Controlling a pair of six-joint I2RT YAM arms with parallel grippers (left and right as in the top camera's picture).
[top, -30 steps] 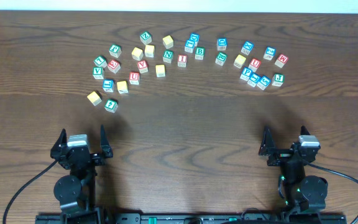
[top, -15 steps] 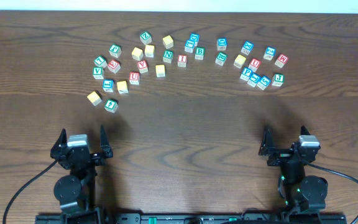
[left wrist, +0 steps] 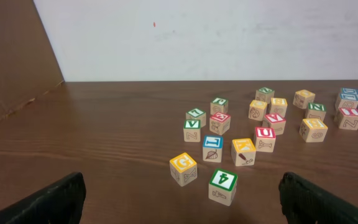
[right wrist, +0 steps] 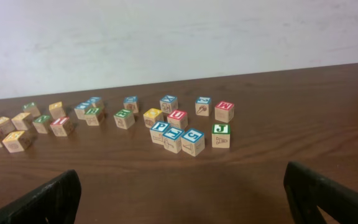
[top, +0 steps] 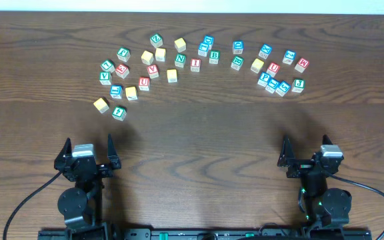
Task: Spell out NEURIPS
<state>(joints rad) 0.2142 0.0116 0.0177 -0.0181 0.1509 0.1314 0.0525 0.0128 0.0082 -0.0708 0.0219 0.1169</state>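
Lettered wooden cubes lie scattered in a band across the far half of the table. In the overhead view I pick out the green N, a red I, a red U, a second red U, a blue P and a plain yellow face. E and R are too small to tell. My left gripper and right gripper rest at the near edge, both open and empty, well short of the cubes.
Other cubes sit among them: a green B, a red V, a green J. Nearest my left gripper are a yellow G cube and a green 4 cube. A wall rises behind the table's far edge.
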